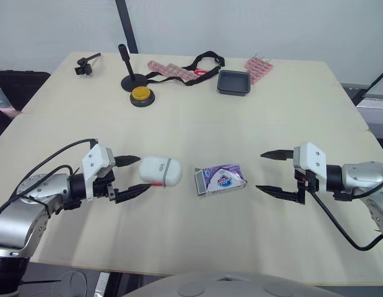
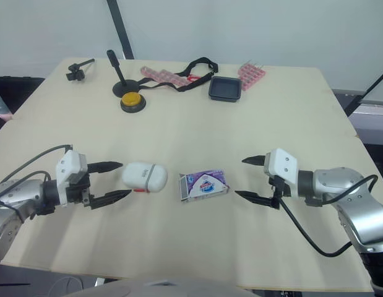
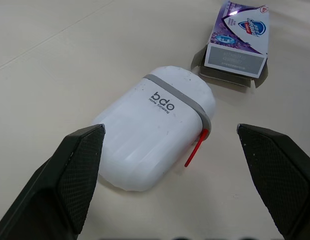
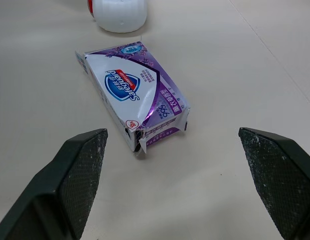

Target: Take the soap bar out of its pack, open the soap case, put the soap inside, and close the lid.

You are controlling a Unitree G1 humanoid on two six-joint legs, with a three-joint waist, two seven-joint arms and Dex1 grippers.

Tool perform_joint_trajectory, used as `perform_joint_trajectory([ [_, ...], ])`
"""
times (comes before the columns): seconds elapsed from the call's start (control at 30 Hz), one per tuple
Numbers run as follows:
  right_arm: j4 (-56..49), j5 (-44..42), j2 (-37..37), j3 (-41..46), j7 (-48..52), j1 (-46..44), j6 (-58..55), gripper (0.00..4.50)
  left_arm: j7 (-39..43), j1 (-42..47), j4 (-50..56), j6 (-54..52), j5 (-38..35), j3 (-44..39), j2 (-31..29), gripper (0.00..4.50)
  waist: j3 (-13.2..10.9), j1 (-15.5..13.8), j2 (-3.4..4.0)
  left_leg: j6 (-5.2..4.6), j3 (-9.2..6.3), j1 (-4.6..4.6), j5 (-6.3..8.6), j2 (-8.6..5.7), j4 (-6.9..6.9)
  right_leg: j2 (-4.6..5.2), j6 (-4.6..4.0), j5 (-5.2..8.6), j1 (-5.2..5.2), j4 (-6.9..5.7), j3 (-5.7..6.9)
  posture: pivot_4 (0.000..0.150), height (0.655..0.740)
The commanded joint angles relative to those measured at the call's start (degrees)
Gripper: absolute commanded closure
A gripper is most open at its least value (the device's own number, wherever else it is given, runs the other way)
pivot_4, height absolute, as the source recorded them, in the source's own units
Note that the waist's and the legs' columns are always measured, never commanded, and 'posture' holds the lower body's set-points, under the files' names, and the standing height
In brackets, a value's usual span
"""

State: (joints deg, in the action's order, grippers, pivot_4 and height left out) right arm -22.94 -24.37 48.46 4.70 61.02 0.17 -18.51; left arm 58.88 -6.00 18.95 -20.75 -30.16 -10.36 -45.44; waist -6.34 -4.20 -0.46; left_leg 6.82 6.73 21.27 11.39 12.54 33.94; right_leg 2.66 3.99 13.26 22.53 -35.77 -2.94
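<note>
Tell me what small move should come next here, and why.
Probably ease the right pincer forward and close it on the near end of the soap pack. That pincer is open, aimed at the pack and apart from it; the pack lies flat with its end flaps open. The soap case beside it is shut.

The soap case lies just left of the soap pack on the table (tray and button far behind).

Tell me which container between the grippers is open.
The purple soap pack: its end flaps stand splayed. The white soap case beside it, on the robot's left, has its lid shut.
</note>
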Motion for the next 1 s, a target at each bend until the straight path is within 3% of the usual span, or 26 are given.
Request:
perform_joint_trajectory([
  [0.03, -1.1, -0.6, 0.4, 1.3, -0.9, -0.3, -0.9, 0.0, 0.6, 0.8, 0.5, 1.7, 0.4, 0.5, 0.5, 0.02, 0.0, 0.0, 0.0, 0.0, 0.0, 0.0, 0.0, 0.0, 0.0, 0.0, 0.0, 0.0, 0.0, 0.0, 0.0, 0.15, 0.7395],
  [0.4, -5.5, -1.2, 2.6, -1.5, 2.4, -0.5, -3.1, 0.0, 2.3, 1.4, -2.0, 5.0, 3.2, 2.4, 1.4, 0.02, 0.0, 0.0, 0.01, -0.01, 0.0, -0.02, 0.0, 0.0, 0.03, 0.0, 0.0, 0.0, 0.0, -0.04, -0.01, 0.15, 0.7395],
  [0.67, 1.1, 5.8, -0.8, -14.2, 3.4, -13.2, -2.2, 0.0, 5.0, -0.4, -1.4, 7.6, 1.7, 1.9, 3.0, 0.02, 0.0, 0.3, 0.0, -0.03, 0.02, -0.1, -0.02, 0.0, 0.06, -0.01, -0.01, 0.0, 0.04, -0.15, -0.02, 0.15, 0.7395],
  [1.0, 11.4, 12.0, -2.7, -20.3, 7.6, -20.3, 5.3, 0.0, 3.8, -1.4, -0.6, 9.3, 2.9, 2.1, 4.3, 0.02, 0.0, 0.3, -0.01, -0.03, 0.02, 0.02, -0.03, 0.0, 0.16, 0.0, -0.01, 0.01, 0.14, -0.32, -0.04, 0.15, 0.7395],
])
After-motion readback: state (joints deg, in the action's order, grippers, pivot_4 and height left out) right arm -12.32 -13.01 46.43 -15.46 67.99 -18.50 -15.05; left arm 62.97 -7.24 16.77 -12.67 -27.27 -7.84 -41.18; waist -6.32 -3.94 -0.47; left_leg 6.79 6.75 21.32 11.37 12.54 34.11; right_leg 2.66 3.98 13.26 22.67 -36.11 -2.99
